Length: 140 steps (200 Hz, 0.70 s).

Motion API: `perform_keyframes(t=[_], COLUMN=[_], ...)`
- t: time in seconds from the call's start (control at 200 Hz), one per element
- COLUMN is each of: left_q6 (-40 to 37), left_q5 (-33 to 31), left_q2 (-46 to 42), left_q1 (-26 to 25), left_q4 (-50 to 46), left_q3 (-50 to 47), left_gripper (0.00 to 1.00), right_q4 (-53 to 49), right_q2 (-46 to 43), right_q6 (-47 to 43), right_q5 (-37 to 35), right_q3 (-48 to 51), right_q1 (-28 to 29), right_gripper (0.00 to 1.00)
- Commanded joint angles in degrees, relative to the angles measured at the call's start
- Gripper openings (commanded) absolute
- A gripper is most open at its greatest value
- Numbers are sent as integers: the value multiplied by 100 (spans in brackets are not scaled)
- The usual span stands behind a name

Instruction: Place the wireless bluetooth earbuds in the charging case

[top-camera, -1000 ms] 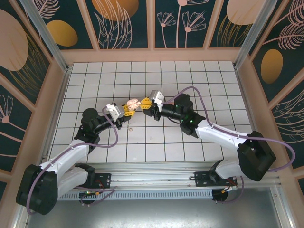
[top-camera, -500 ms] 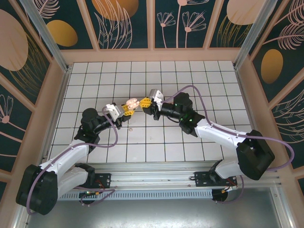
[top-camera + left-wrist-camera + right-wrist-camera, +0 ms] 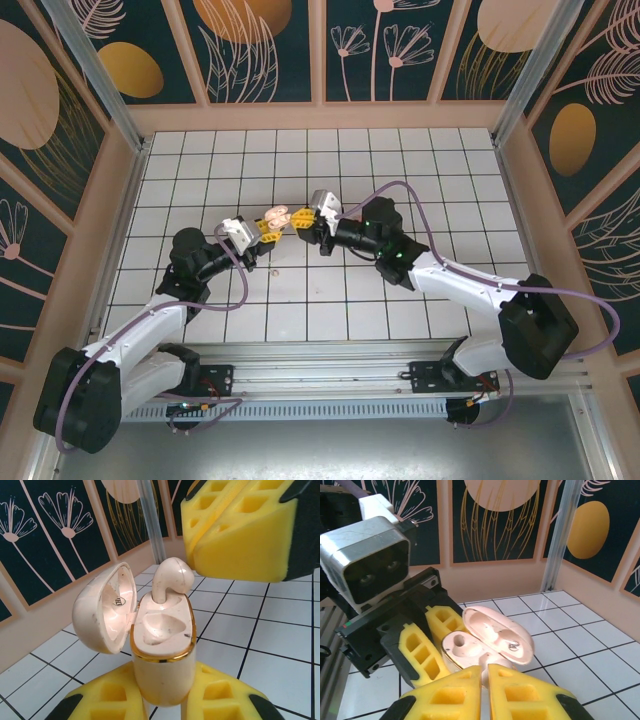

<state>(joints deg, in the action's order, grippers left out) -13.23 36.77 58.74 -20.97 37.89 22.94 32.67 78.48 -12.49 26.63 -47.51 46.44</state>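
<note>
over the middle of the table (image 3: 420,180), in the top view, the left gripper (image 3: 270,228) clamps the case (image 3: 278,214), and the right gripper (image 3: 303,222) meets it with jaws pressed together and nothing seen between. a pink speck (image 3: 277,268) on a tile nearby may be a bud not yet fetched. in the left wrist view the lid (image 3: 102,607) is open, one cream earbud (image 3: 172,575) stands only stem-deep in the far socket, and the near socket is empty. in the right wrist view the closed right fingers (image 3: 520,690) crowd the case front.

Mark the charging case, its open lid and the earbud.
charging case (image 3: 162,675), left wrist view, front of body
lid (image 3: 101,609), left wrist view, inner hollow
earbud (image 3: 173,574), left wrist view, rounded head
</note>
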Motion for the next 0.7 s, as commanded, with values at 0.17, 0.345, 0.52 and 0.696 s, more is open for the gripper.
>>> perform_keyframes(t=[0.17, 0.345, 0.52, 0.696], left_q6=[-21, -30, -30, -21], left_q5=[165, 181, 212, 224], left_q2=[-117, -126, -108, -108], left_q1=[-28, -31, -30, -27], left_q4=[215, 210, 229, 236], left_q3=[132, 125, 124, 122], left_gripper=[4, 4, 4, 4], right_q4=[-50, 43, -36, -182], right_q2=[-152, -222, -657, -866], right_q6=[111, 90, 14, -23], right_q5=[26, -33, -299, -497], right_q3=[26, 52, 322, 454], right_q1=[190, 190, 182, 107], right_gripper=[12, 12, 19, 20])
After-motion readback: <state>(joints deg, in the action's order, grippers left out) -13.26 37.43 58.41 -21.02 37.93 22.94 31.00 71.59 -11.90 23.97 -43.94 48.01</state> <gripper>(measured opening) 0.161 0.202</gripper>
